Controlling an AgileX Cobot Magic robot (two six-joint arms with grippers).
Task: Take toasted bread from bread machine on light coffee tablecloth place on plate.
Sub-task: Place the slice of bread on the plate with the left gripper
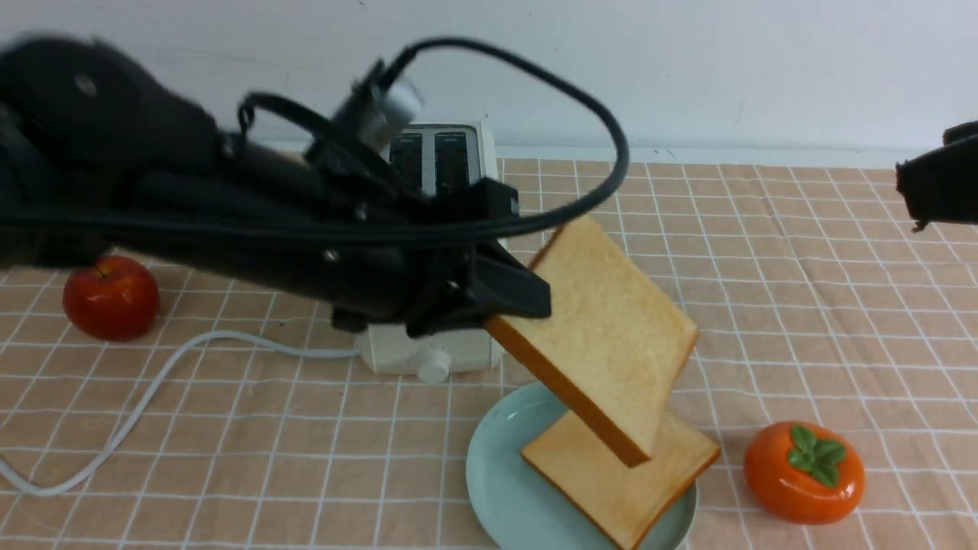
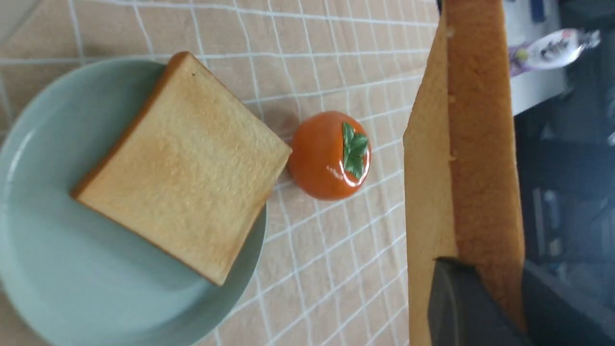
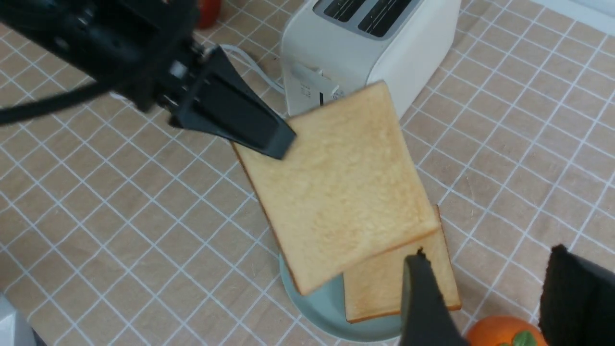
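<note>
Left gripper [image 1: 508, 302] clamped on one edge of a slice of toasted bread [image 1: 611, 328], which hangs tilted in the air above the plate [image 1: 493, 473], its lowest corner over the second slice [image 1: 634, 481]. The second slice lies flat on the plate, one corner overhanging the rim toward an orange persimmon [image 1: 804, 472]. Bread machine [image 1: 439, 156] stands behind the plate on the light coffee tablecloth [image 1: 802, 290], both slots empty, white cord [image 1: 153, 389] trailing left near a red apple [image 1: 111, 296]. Right gripper [image 3: 487, 269] sits at the far right, well apart from the toast, jaws spread wide, holding nothing
</note>
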